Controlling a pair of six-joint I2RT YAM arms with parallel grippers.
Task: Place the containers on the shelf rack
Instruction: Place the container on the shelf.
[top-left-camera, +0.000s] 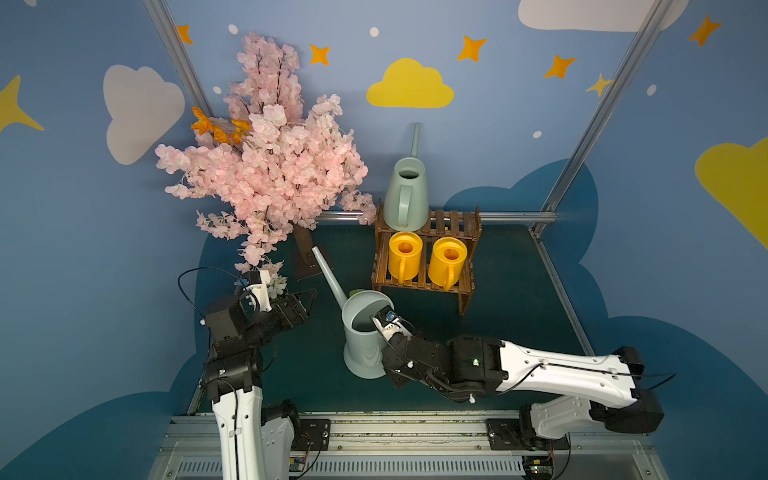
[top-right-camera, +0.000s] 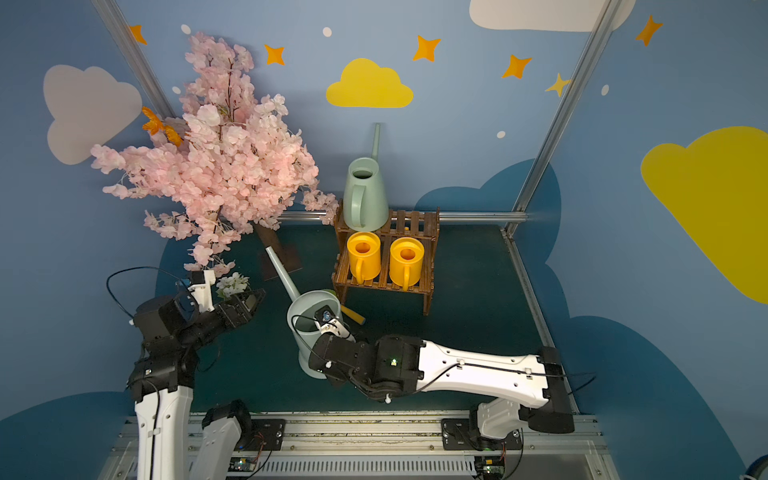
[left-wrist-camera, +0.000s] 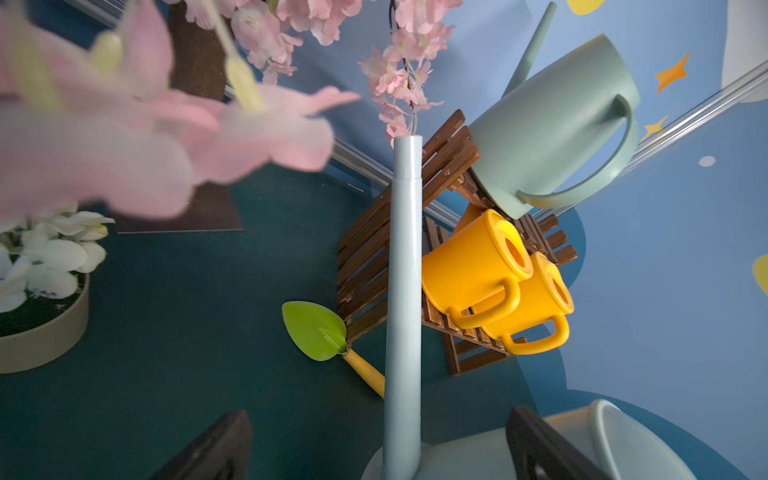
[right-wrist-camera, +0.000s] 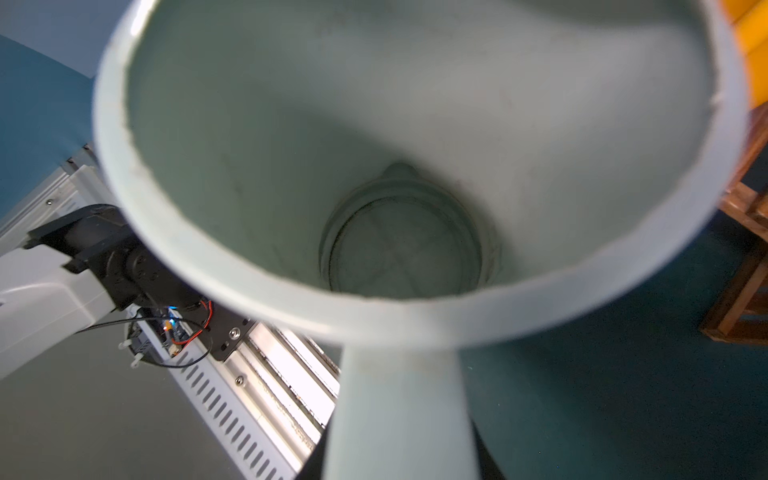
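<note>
1. In both top views the rack (top-left-camera: 454, 224) (top-right-camera: 415, 222) stands at the back of the counter (top-left-camera: 519, 299). The back green can (top-left-camera: 405, 195) (top-right-camera: 365, 199) is upright on the upper tier, at the end nearer the pink tree (top-left-camera: 270, 158). Two yellow cans (top-left-camera: 404, 257) (top-right-camera: 365, 257) fill the lower tier side by side.
2. In the same views the front green can (top-left-camera: 362, 336) (top-right-camera: 305, 332) is before the rack, apart from it, with its spout toward the tree. The right pincer (top-left-camera: 385, 353) (top-right-camera: 322, 361) is closed at its handle side. Whether its base touches the counter I cannot tell. The left pincer (top-left-camera: 301, 305) (top-right-camera: 254, 300) is spread and empty, near the spout.
3. Left wrist view: the fingers (left-wrist-camera: 224, 440) are wide apart and the spout (left-wrist-camera: 403, 270) rises ahead of them. Behind it are a trowel (left-wrist-camera: 316, 328) on the counter and the rack with its three cans. A flower pot (left-wrist-camera: 41, 332) stands close by.
4. Right wrist view: the camera looks into the front green can (right-wrist-camera: 415, 166). Its handle (right-wrist-camera: 399, 415) runs down to the pincer, which pinches it. The fingers are almost hidden.
</note>
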